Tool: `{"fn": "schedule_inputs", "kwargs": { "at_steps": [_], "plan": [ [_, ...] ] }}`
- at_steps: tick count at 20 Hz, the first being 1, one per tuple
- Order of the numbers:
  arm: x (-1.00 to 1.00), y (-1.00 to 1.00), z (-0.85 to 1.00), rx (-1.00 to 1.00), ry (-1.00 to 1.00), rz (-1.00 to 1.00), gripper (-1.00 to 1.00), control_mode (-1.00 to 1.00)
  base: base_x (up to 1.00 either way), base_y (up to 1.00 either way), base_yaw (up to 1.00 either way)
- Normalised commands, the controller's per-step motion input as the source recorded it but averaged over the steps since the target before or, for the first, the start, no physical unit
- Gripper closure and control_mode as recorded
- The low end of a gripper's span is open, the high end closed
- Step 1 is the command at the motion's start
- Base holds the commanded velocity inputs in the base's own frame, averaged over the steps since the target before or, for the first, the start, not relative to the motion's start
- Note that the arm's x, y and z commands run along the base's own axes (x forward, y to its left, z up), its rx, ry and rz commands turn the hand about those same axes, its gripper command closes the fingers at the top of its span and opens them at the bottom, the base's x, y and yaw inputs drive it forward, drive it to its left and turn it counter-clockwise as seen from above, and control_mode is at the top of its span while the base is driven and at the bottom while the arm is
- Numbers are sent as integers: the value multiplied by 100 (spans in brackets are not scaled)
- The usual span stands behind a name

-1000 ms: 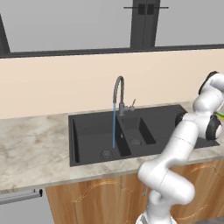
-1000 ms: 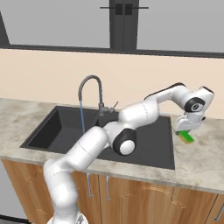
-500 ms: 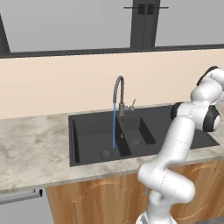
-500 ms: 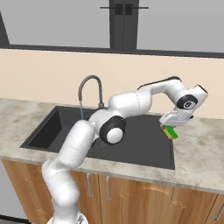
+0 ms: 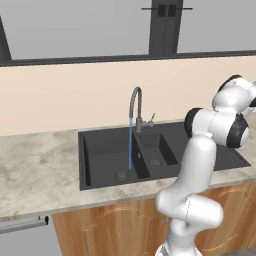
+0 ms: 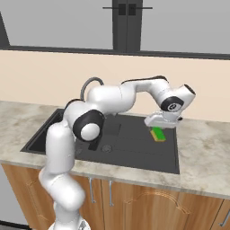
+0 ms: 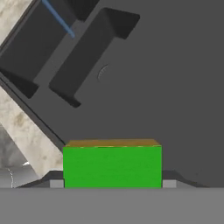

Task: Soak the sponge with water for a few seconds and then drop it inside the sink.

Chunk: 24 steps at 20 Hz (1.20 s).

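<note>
The tool point(image 6: 158, 130) is closed on the sponge point(image 6: 157, 134), one finger at each short end of the block as seen in the hand view, with the green face toward the camera and the yellow layer along its upper edge. In the right base view the sponge hangs clear above the flat right-hand section of the sink point(image 6: 134, 155), at about 3 o'clock from the faucet point(image 5: 136, 107). The sink is a black double-basin unit set into the marbled desk point(image 5: 35, 170): the larger basin lies at 9 o'clock, the smaller basin beside it toward 3 o'clock. The water point(image 5: 130, 143) falls as a thin blue stream from the faucet spout into the larger basin, just beside the divider, well apart from the sponge.
</note>
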Motion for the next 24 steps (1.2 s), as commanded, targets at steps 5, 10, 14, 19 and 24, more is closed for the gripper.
{"fn": "schedule_inputs", "kwargs": {
  "at_steps": [5, 10, 14, 19, 24],
  "plan": [
    [-80, 28, 67, 0, -1, 0, 100, -100, 0, 0, 0],
    [-55, 56, 23, -4, 0, 0, 100, -100, 0, 0, 0],
    [-38, 77, 5, -7, 0, 0, 100, -100, 0, 0, 0],
    [-16, 65, 0, -5, 0, 0, 100, -100, 0, 0, 0],
    [0, 51, 0, -1, 0, -8, 100, -100, 0, 0, 0]
  ]
}}
